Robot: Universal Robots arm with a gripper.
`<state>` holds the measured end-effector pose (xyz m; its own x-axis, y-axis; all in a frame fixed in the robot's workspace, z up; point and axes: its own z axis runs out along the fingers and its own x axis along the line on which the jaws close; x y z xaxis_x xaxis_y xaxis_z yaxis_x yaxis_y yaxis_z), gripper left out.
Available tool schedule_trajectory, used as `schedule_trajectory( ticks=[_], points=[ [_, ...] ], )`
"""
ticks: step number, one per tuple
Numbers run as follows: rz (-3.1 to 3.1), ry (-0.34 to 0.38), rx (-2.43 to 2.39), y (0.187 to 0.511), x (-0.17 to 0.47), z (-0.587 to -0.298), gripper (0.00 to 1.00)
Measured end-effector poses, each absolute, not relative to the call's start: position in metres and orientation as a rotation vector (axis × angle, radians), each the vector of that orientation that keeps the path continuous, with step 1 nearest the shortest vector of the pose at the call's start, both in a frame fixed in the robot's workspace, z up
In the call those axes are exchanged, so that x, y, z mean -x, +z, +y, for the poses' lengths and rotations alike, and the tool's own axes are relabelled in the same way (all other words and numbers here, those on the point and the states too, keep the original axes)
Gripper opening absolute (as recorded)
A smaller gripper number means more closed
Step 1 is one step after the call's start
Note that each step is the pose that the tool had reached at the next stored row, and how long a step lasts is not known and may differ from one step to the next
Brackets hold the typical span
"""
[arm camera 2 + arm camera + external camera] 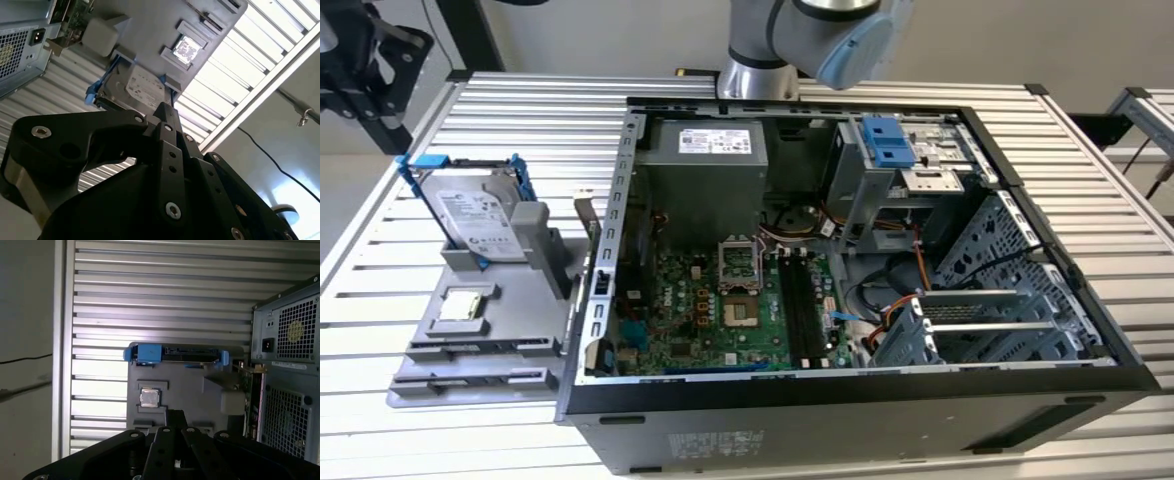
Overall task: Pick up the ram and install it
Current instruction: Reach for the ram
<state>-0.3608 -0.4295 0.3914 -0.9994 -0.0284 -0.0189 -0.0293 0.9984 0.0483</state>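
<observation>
I see a table [520, 110] of ribbed, bright bare metal, a matt dark-grey metal case [854, 425], a dull grey plastic holder [467, 350], and a matt black gripper [167, 112] with shiny screws [173, 210].

No legible print on hard drive [478, 222] or power supply [707, 160] labels

Case [854, 385] open on top; drive cage [987, 312] stands near memory slots [803, 305].
</observation>
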Motion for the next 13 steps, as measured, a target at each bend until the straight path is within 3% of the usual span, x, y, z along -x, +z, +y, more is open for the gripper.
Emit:
schedule_trajectory(
  ticks=[13],
  points=[
    [3.123,0.076,0.045,0.391,0.353,-0.449,0.0]
  ],
)
